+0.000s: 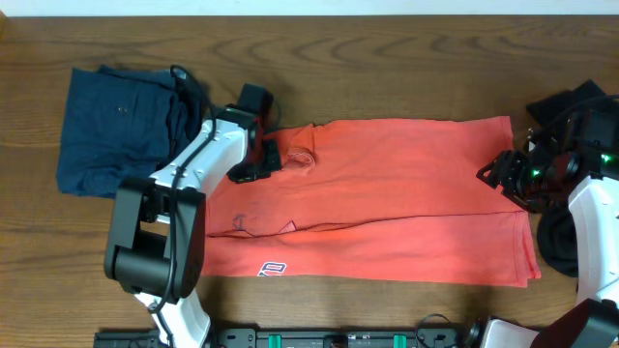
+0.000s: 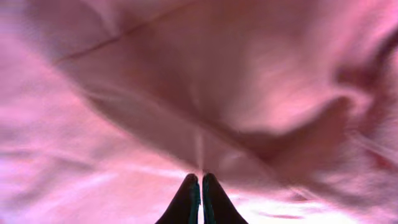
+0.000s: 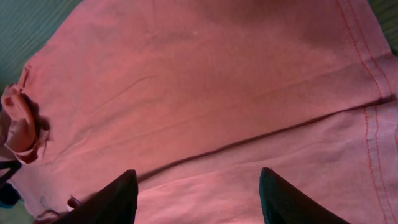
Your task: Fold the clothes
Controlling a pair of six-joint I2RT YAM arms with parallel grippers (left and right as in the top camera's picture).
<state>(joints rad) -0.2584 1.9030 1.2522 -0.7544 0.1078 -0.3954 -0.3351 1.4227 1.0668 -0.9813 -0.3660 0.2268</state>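
The coral-red T-shirt (image 1: 387, 193) lies spread flat across the middle of the table, folded lengthwise, with its lettering (image 1: 273, 269) at the front left. My left gripper (image 1: 274, 158) is down on its left end by the bunched collar (image 1: 302, 158). In the left wrist view its fingers (image 2: 200, 177) are shut, with none of the pink fabric (image 2: 200, 146) between them. My right gripper (image 1: 498, 174) hovers over the shirt's right hem. It is open (image 3: 198, 173), with flat cloth (image 3: 205, 93) between and below the fingers.
A dark navy garment (image 1: 116, 130) lies folded at the back left, beside the left arm. Something black (image 1: 556, 237) sits at the right edge under the right arm. Bare wooden table (image 1: 387, 68) runs along the back.
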